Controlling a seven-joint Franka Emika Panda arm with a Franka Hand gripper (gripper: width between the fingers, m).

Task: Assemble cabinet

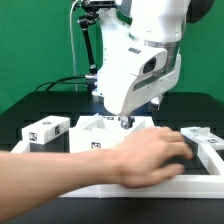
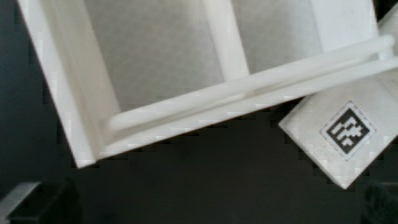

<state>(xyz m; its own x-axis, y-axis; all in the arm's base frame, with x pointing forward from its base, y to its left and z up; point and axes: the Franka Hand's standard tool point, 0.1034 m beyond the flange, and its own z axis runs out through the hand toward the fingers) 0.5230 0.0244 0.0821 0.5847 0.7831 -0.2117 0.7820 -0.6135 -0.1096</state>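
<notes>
The white cabinet body [image 1: 97,128] lies on the black table below the arm, its open side up. In the wrist view it [image 2: 80,90] is a white frame with a crossbar and a speckled inner floor. A white panel with a tag [image 2: 347,130] lies against its corner. My gripper [image 1: 125,122] hovers above the bare table just beside the body, holding nothing. In the wrist view two dark fingers show at the picture's bottom corners, with nothing between the jaws.
A person's blurred hand and forearm [image 1: 140,160] reach across the front from the exterior view's left, over a long white rail [image 1: 120,187]. A tagged white block [image 1: 45,130] lies at the left, and another tagged white part [image 1: 205,137] at the right.
</notes>
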